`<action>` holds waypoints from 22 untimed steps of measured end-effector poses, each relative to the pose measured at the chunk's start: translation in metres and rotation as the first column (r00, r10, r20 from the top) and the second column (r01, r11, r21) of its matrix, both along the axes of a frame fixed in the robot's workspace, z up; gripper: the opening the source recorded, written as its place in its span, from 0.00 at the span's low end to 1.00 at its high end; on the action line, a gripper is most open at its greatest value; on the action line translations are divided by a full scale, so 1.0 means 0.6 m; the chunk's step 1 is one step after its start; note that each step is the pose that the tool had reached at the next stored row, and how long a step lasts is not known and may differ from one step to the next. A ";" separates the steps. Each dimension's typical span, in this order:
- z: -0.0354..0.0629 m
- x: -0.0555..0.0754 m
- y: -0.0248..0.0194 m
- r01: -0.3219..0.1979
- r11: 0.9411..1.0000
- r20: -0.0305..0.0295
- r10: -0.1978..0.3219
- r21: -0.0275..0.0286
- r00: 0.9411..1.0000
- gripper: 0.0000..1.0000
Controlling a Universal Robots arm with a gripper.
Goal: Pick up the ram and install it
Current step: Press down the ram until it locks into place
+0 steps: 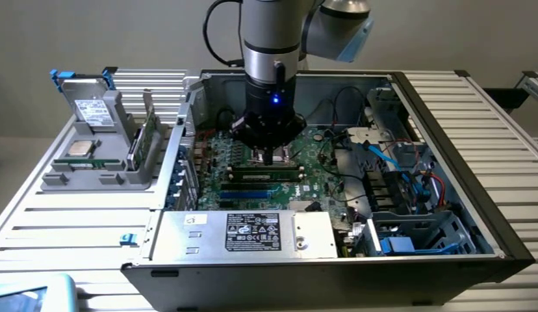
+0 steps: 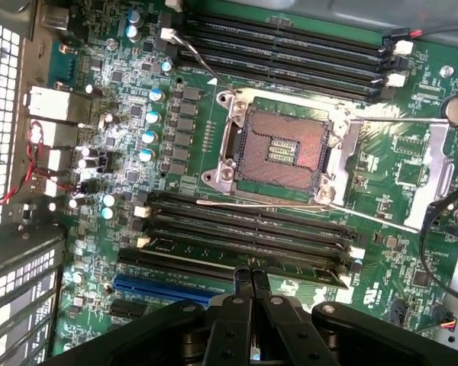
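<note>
The gripper (image 1: 271, 156) is clenched shut, holding nothing, just above the ram (image 1: 266, 173), which is seated in a motherboard (image 1: 325, 170) slot. Cables (image 1: 351, 140) and a drive cage (image 1: 425, 231) are seen on the exterior view's right. The empty CPU socket (image 2: 281, 149) is shown by the wrist view, hidden elsewhere behind the arm.

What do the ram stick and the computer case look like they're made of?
The ram looks like green circuit board, probably fibreglass laminate, with dark chips along its face. The computer case appears to be sheet metal: thin folded walls, dull grey inside, dark on its outer edge. The shut fingers look like black metal or hard plastic; I can't tell which.
</note>
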State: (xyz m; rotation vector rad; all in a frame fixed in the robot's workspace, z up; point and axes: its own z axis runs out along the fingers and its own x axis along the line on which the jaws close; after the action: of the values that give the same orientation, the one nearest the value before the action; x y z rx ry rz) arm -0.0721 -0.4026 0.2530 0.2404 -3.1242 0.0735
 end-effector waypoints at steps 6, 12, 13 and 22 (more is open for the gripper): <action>0.000 0.000 0.0000 0.085 0.996 0.002 -0.085 0.000 0.996 0.11; 0.000 0.000 0.0001 0.163 0.987 0.007 -0.163 0.001 0.987 0.11; 0.000 0.000 0.0000 0.176 0.984 0.008 -0.176 0.001 0.984 0.11; 0.000 0.000 0.0000 0.239 0.970 0.047 -0.237 -0.032 0.970 0.11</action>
State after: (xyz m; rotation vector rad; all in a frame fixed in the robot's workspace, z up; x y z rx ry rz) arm -0.0721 -0.4026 0.2531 -0.1397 -3.1624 0.1361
